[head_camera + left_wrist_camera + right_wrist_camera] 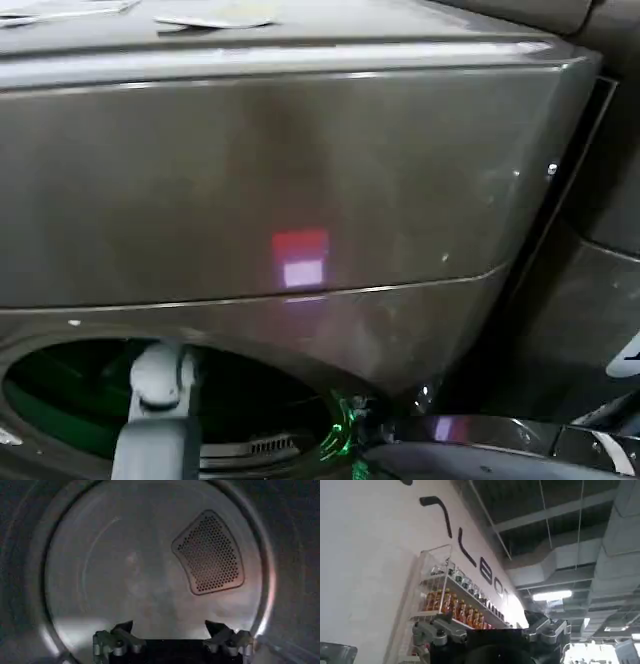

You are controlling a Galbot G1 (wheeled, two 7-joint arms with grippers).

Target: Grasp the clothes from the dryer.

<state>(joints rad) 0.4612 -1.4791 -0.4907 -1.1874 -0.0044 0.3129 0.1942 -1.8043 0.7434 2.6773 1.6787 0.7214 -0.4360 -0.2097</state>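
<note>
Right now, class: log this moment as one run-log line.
left gripper: inside dryer drum, open, empty | right gripper: raised, open | clothes: not grasped

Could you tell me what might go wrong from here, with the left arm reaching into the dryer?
1. The left gripper is open inside the drum, facing the bare back wall and perforated vent; no clothes lie between its fingers, so closing here would likely grasp nothing.
2. In the head view the left arm passes close by the dryer porthole rim; a sideways move could scrape it.
3. The right gripper points up at the ceiling, idle.
</note>
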